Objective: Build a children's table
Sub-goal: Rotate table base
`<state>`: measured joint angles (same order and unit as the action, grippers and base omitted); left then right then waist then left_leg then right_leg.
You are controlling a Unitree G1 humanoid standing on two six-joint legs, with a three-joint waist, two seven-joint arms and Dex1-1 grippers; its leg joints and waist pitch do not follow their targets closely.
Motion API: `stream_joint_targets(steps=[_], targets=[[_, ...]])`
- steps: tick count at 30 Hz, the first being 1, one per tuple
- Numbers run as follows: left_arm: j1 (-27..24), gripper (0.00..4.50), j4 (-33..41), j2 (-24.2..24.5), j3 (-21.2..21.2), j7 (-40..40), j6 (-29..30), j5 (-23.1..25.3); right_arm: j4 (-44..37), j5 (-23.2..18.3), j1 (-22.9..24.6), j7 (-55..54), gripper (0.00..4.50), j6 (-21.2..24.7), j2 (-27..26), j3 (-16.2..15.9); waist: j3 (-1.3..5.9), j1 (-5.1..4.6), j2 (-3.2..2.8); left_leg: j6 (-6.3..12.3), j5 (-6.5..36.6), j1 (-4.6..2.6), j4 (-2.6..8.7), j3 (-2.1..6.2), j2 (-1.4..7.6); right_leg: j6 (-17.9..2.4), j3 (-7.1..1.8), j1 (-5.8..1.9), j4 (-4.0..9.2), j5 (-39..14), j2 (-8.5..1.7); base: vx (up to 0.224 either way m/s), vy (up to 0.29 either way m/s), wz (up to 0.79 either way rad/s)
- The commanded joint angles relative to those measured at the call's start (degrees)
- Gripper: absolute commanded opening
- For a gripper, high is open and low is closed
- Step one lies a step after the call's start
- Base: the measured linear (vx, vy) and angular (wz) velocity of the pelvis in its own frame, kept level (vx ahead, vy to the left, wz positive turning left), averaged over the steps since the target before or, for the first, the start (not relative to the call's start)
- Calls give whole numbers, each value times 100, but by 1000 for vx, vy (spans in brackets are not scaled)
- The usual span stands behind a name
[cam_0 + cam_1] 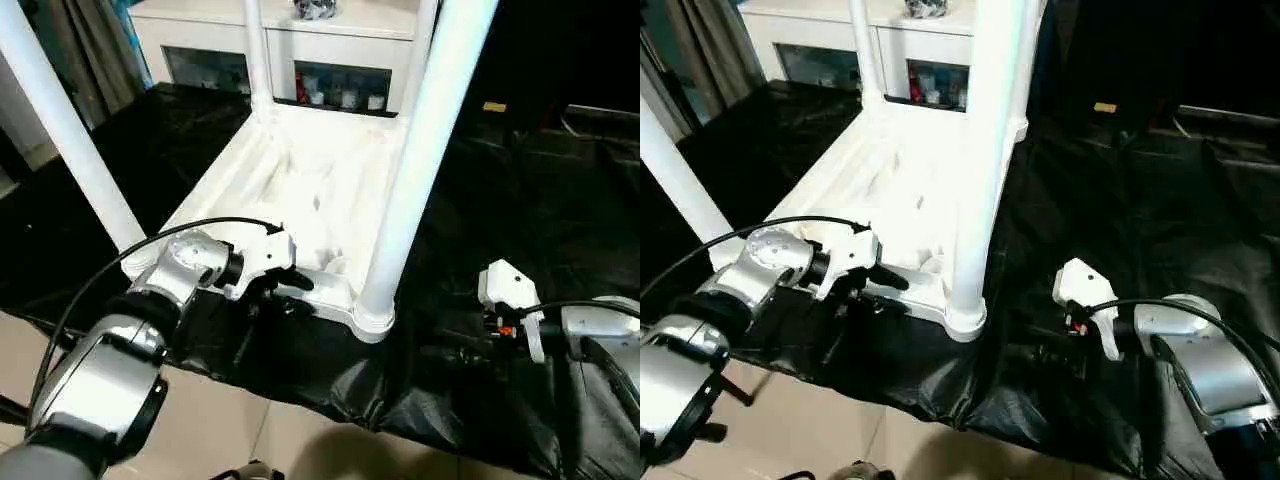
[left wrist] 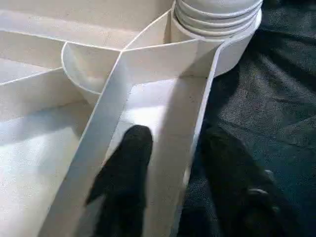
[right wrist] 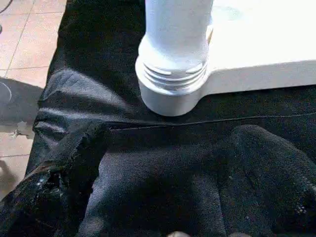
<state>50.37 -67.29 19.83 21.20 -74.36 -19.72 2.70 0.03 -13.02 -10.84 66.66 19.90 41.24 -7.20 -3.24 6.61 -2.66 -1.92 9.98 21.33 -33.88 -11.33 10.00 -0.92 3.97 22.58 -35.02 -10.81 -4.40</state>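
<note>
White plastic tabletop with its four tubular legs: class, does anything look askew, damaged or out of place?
Nothing stands out: the white plastic tabletop lies underside up on the black sheet, a white tubular leg standing in each corner socket.

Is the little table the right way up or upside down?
Upside down. The tabletop lies on the black sheet with its ribbed underside up, and its legs point upward.

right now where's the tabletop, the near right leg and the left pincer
tabletop (image 1: 300, 170), left eye view, ribbed underside
near right leg (image 1: 420, 160), left eye view, mid-shaft
left pincer (image 2: 173, 163), left wrist view, between its fingertips, astride the tabletop's edge wall
</note>
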Motion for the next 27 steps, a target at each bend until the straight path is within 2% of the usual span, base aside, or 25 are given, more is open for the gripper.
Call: stream_joint_targets(steps=[1, 2, 4, 6, 7, 8, 12, 16, 18, 19, 22, 23, 24, 25, 27], targets=[[156, 146, -180, -17, -20, -47, -106, 132, -220, -77, 83, -24, 450, 114, 100, 115, 401, 16, 6, 337, 1269, -76, 315, 180, 312, -1282, -263, -322, 493, -1152, -452, 0, 0, 0], [174, 136, -225, -30, -33, -59, -123, 155, -248, -89, 99, -33, 450, 136, 114, 121, 403, 12, 32, 354, 1250, -72, 314, 177, 303, -1244, -259, -333, 501, -1171, -439, 0, 0, 0], [193, 130, -283, -42, -31, -84, -134, 195, -284, -105, 122, -51, 450, 162, 133, 133, 409, 18, 2, 374, 1222, -70, 311, 182, 311, -1234, -259, -326, 494, -1175, -449, 0, 0, 0], [212, 101, -362, -56, -30, -90, -145, 231, -320, -112, 149, -74, 450, 192, 143, 147, 408, 10, 15, 377, 1220, -64, 312, 181, 305, -1223, -253, -329, 504, -1222, -445, 0, 0, 0], [224, 101, -402, -66, -32, -99, -146, 254, -340, -116, 166, -79, 450, 203, 154, 156, 410, 11, -31, 377, 1211, -66, 306, 183, 303, -1219, -251, -325, 504, -1242, -446, 0, 0, 0], [233, 101, -429, -76, -37, -109, -128, 266, -353, -120, 179, -81, 450, 208, 164, 165, 407, 1, -3, 383, 1229, -67, 310, 180, 303, -1209, -249, -326, 515, -1269, -440, 0, 0, 0], [257, 55, -505, -88, -64, -238, 36, 277, -384, -132, 186, -99, 450, 223, 161, 161, 409, 2, -16, 371, 1262, -75, 318, 185, 314, -1194, -248, -319, 520, -1367, -444, 0, 0, 0], [235, 35, -564, -121, -211, -473, 369, 187, -346, -121, 108, -172, 450, 177, 57, 119, 421, -21, -20, 405, 1139, -59, 316, 185, 319, -1313, -247, -328, 482, -1029, -447, 0, 0, 0], [206, 25, -556, -169, -338, -507, 584, 61, -303, -133, 45, -262, 450, 133, -44, 126, 426, -31, 81, 470, 1050, -37, 307, 175, 308, -1369, -242, -339, 457, -915, -454, 0, 0, 0], [189, 16, -543, -211, -430, -525, 699, -30, -251, -120, -5, -343, 450, 90, -115, 129, 423, -37, 54, 488, 1008, -37, 298, 170, 303, -1376, -241, -334, 458, -954, -465, 0, 0, 0], [-46, 4, -359, -401, -655, -465, 839, -308, 142, 38, -290, -828, 450, -43, -503, 129, 431, -85, 46, 491, 964, -25, 290, 167, 289, -1394, -230, -329, 465, -984, -456, 0, 0, 0], [-134, 4, -276, -424, -644, -428, 769, -280, 214, 84, -350, -928, 450, -70, -577, 108, 417, -118, 167, 517, 962, -3, 299, 156, 290, -1413, -228, -329, 466, -980, -452, 0, 0, 0], [-189, 2, -220, -437, -638, -415, 725, -257, 256, 114, -388, -991, 450, -88, -619, 94, 420, -90, 126, 524, 950, -32, 291, 156, 293, -1379, -233, -311, 470, -1083, -459, 0, 0, 0], [-237, 2, -175, -446, -622, -368, 712, -232, 288, 123, -417, -1030, 450, -78, -660, 81, 418, -86, 150, 541, 934, -29, 287, 150, 291, -1347, -237, -310, 473, -1141, -462, 0, 0, 0], [-444, 2, 42, -479, -556, -168, 714, -99, 465, 222, -562, -1259, 450, -50, -854, 18, 415, -82, 124, 533, 940, -35, 296, 157, 309, -1291, -237, -296, 470, -1284, -466, 0, 0, 0]])
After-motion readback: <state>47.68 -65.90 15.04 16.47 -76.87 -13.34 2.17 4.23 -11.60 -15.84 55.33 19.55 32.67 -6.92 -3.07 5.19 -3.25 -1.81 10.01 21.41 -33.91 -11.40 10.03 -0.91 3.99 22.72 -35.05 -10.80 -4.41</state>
